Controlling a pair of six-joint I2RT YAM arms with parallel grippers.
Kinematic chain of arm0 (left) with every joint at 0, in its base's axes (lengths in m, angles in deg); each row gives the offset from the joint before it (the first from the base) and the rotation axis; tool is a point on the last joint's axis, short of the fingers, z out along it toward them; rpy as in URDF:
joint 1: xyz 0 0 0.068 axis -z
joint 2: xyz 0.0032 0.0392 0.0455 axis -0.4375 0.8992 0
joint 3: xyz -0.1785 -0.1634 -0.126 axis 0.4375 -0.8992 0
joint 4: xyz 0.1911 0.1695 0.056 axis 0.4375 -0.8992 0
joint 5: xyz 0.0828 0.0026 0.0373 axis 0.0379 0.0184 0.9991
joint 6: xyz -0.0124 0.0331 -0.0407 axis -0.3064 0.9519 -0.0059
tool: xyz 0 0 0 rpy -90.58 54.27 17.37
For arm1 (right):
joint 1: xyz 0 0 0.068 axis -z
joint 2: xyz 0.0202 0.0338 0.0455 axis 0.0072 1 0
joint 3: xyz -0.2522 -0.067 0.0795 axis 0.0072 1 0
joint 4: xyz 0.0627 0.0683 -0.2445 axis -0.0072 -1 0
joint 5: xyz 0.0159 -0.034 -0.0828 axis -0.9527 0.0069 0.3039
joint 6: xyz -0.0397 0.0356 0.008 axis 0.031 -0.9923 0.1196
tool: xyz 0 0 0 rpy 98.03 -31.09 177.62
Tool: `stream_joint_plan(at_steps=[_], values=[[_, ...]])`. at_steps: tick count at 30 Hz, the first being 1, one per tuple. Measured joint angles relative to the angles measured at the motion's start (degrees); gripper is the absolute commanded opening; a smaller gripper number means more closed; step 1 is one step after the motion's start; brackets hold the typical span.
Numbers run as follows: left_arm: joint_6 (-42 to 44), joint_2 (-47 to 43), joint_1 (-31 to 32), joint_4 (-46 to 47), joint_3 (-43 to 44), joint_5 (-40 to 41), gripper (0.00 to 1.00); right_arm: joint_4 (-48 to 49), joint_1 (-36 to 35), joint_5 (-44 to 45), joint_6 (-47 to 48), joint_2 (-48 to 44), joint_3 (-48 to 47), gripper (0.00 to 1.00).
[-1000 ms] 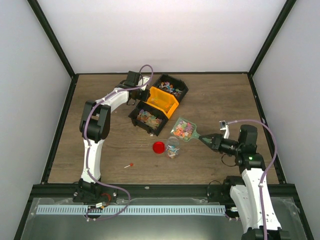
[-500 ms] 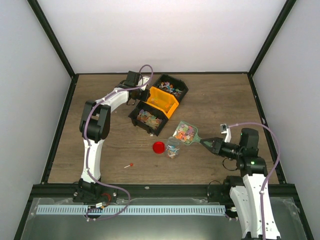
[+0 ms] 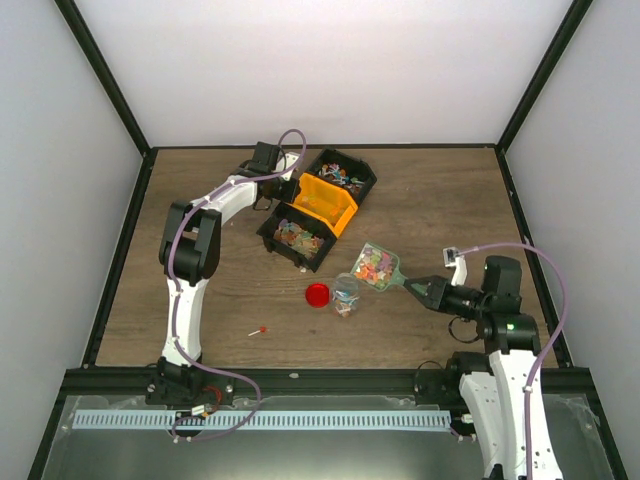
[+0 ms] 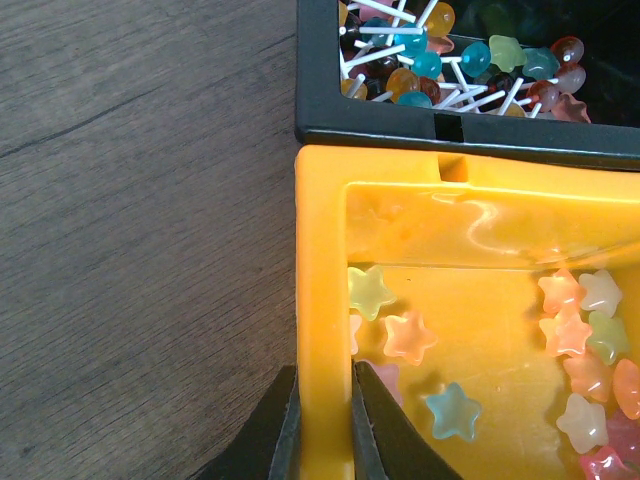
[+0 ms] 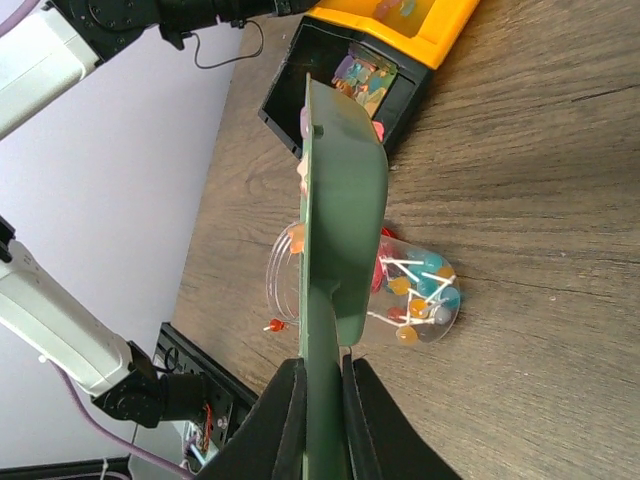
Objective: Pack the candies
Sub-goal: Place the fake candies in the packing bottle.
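The clear jar (image 3: 346, 295) stands mid-table with lollipop candies (image 5: 420, 290) inside. My right gripper (image 3: 418, 288) is shut on the handle of the green scoop (image 3: 375, 266), which carries multicoloured candies just above and to the right of the jar. In the right wrist view my right gripper (image 5: 322, 400) holds the scoop (image 5: 340, 200) on edge over the jar (image 5: 395, 290). My left gripper (image 3: 288, 190) is shut on the wall of the orange bin (image 3: 325, 203). The left wrist view shows my left gripper (image 4: 323, 420) on that wall and star candies (image 4: 385, 335) inside the bin.
The round red lid (image 3: 318, 294) lies left of the jar. One loose lollipop (image 3: 260, 331) lies near the front left. Two black bins of candies (image 3: 340, 172) (image 3: 295, 237) flank the orange bin. Lollipops fill the far black bin (image 4: 450, 60).
My right gripper has carried the loaded scoop a little to the right and nearer, staying beside the jar. The left arm has not moved.
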Motion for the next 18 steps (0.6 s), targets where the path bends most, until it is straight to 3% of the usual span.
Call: stream_joint_plan(at_steps=[18], values=[[-0.1, 0.0, 0.0, 0.0, 0.0, 0.0, 0.04, -4.9, -0.1, 0.9, 3.3, -0.7, -3.1, 0.01]])
